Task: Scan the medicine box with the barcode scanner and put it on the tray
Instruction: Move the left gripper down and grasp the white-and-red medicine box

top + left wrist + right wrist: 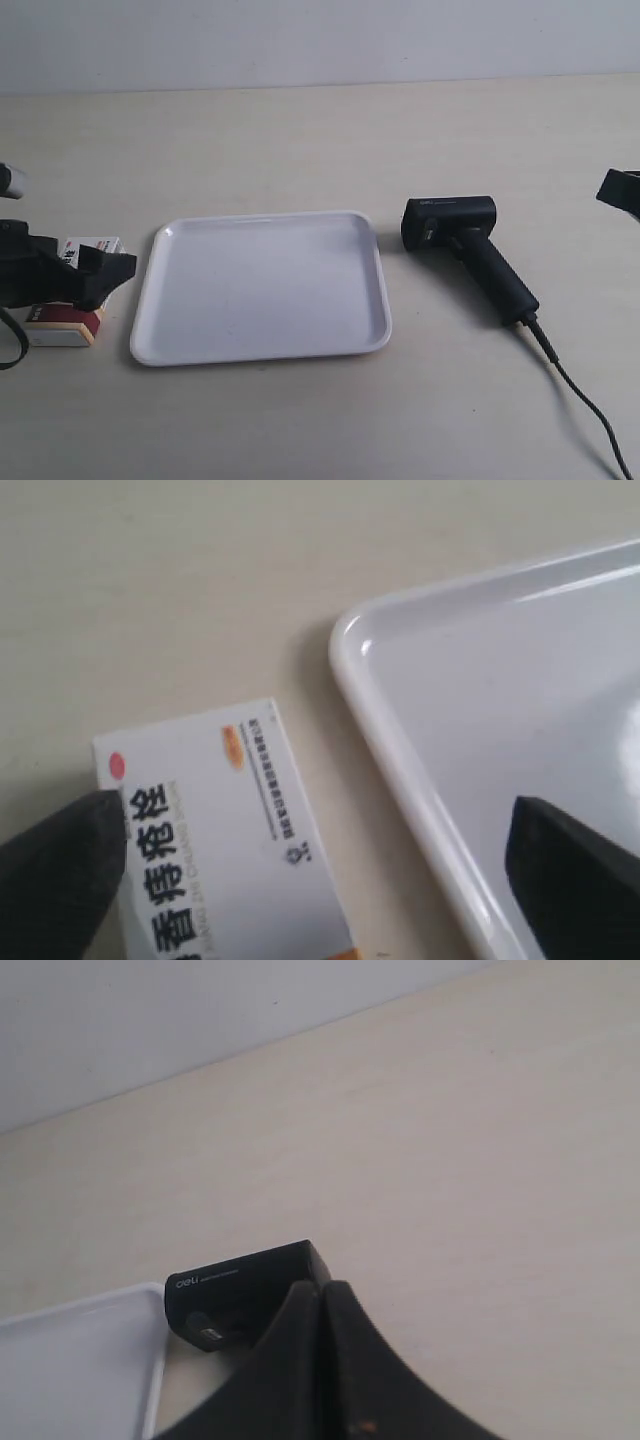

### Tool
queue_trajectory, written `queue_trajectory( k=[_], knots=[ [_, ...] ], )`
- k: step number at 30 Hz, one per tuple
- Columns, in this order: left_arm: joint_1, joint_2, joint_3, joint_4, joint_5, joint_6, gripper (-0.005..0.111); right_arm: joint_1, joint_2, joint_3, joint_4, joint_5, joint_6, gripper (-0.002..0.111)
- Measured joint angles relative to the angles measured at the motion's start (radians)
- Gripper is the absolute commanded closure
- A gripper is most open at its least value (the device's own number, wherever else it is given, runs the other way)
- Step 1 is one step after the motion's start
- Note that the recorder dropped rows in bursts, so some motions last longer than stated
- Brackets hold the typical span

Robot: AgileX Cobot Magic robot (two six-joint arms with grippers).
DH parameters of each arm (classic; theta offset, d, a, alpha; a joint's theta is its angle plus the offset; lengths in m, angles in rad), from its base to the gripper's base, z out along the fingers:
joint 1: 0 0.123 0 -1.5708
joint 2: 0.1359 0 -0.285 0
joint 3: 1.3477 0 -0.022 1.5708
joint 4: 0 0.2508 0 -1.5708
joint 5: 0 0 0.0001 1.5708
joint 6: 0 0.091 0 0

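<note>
The medicine box lies flat on the table just off the tray's side, white with a dark red band at its near end. My left gripper hovers over it, open wide. In the left wrist view the medicine box shows black lettering; one finger is at the box's edge and the other finger is over the tray. The black barcode scanner lies on its side beyond the tray's other side. My right gripper is shut and empty, with the scanner's head just beyond its tips.
The scanner's black cable runs from the handle to the table's front corner. The right gripper shows only at the exterior view's edge. A pale wall stands behind the table's far edge.
</note>
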Motion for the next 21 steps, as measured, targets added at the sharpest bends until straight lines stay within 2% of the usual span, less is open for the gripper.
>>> queue_trajectory(
  k=[4,9,16,18,21],
  knots=[
    [0.000,0.009,-0.007,0.000,0.064,-0.002,0.001,0.005,0.000,0.000,0.000,-0.004,-0.002,0.108],
    [0.000,0.023,-0.008,0.000,0.073,0.028,0.001,0.006,0.000,0.000,0.000,-0.004,-0.004,0.108],
    [0.000,0.095,-0.017,-0.050,0.061,0.167,0.002,0.006,0.000,0.000,0.000,-0.004,-0.004,0.108],
    [0.000,0.114,-0.033,-0.083,0.083,0.186,0.005,0.006,0.000,0.000,0.000,-0.004,-0.004,0.108],
    [0.000,0.130,-0.056,-0.105,0.112,0.192,0.021,0.006,0.000,0.000,0.000,-0.004,-0.004,0.108]
  ],
)
